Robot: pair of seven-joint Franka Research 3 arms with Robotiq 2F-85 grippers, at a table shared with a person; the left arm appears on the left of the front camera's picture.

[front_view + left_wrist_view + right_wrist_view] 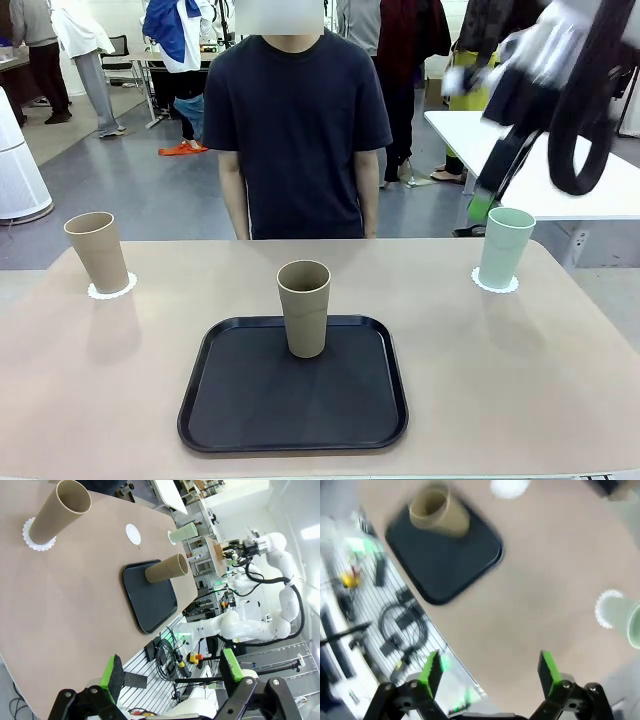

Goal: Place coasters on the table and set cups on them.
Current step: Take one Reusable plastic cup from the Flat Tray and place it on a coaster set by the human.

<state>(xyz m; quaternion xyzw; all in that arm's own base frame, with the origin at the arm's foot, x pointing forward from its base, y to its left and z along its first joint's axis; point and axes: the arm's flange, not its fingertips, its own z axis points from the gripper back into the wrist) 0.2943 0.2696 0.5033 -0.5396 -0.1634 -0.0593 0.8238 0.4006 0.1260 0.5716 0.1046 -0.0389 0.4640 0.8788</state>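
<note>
Last tan cup (303,308) is standing upright on the black tray (240,410), toward its far half, not yet on a coaster. Spare coaster (133,534) is lying bare on the counter (520,380) just beyond the tray's far edge, on the person's (300,130) side. Left tan cup (97,252) is sitting on the left coaster (111,290), and the mint cup (505,247) on the right coaster (495,285).

The cup on the tray is looking light, stiff and matte, so not very slippery. It is tall and tapered, so likely tippy. Best hold is probably across the mid wall from the side, squeezing gently.

Right gripper (490,672) is showing its green pads wide apart, gripping nothing. It is looking down at the counter from high up, with the mint cup at the frame's right edge. In the front view the right arm is hanging raised above the mint cup and smeared by motion blur.

Left gripper (171,672) is also spread apart and empty, hovering high off the counter's near left side, well apart from every cup.
</note>
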